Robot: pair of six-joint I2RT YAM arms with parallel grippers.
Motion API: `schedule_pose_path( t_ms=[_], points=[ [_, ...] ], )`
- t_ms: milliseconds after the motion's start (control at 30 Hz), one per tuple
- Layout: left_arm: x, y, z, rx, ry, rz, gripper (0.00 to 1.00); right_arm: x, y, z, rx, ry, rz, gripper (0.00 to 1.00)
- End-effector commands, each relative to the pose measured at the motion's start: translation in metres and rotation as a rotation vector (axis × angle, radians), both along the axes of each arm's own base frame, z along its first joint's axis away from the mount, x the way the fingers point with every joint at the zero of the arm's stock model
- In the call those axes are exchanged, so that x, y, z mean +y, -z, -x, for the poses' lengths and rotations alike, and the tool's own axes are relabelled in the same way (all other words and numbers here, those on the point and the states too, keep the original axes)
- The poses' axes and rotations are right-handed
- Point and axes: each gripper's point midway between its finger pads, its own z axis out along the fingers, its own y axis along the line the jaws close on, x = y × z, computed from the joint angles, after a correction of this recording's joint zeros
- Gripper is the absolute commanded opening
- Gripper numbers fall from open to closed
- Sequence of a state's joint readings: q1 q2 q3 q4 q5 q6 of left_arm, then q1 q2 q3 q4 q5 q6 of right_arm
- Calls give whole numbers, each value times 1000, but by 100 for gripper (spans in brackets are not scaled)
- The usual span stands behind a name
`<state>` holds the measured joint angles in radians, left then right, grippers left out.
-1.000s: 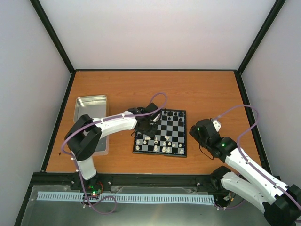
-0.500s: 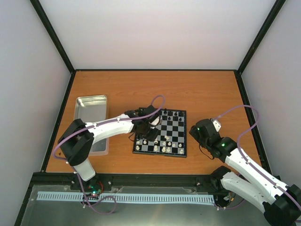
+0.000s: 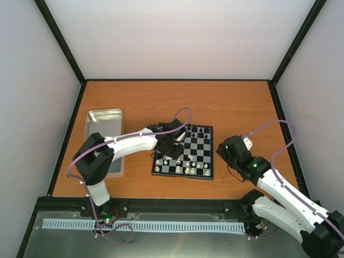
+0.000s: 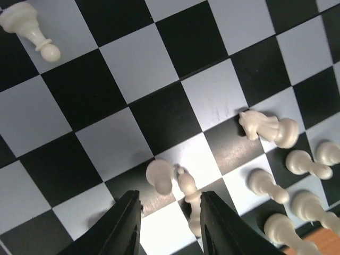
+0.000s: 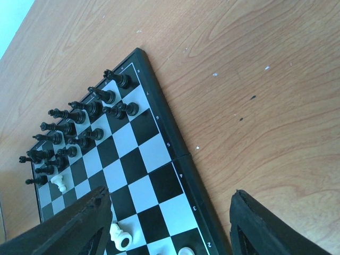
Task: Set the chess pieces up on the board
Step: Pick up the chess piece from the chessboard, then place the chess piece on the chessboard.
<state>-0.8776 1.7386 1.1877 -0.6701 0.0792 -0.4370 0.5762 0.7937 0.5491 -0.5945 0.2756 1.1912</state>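
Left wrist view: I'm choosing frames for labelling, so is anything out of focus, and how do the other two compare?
Left wrist: the cream piece nearest the lens looks soft and the dark fingers show little detail; farther pieces are crisp. Right wrist: the board is sharp, its own fingers blurred. Top external: even light, but chess pieces are tiny.

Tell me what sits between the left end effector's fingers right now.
A cream-white pawn and a taller cream-white piece beside it, on the board, just at the fingertips of the left end effector. The left wrist view shows this.
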Motion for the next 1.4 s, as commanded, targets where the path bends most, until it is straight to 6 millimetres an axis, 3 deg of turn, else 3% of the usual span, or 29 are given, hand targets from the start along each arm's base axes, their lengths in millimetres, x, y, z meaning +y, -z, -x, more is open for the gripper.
schedule_pose_path(
  t_ms=[0,167,367,600,967,1200,1367],
  points=[
    [-11,1,-16,-42,-12,-9,32,-5,-3,-2,-14,27,3,61],
    [-9,9,-19,-48,-16,-35,29,-6,-4,-2,-18,30,5,61],
    [-7,15,-25,-65,-21,-72,16,-6,-3,-3,-17,30,7,61],
    [-6,7,-23,-63,-3,-68,4,-4,-4,-4,-18,23,4,61],
    [10,-5,22,14,46,-32,4,0,-3,-7,-14,15,-4,61],
    [8,8,36,51,69,-32,5,3,0,-7,-2,8,-8,61],
    [8,16,34,49,62,-44,6,2,1,-6,0,9,-7,61]
  ],
)
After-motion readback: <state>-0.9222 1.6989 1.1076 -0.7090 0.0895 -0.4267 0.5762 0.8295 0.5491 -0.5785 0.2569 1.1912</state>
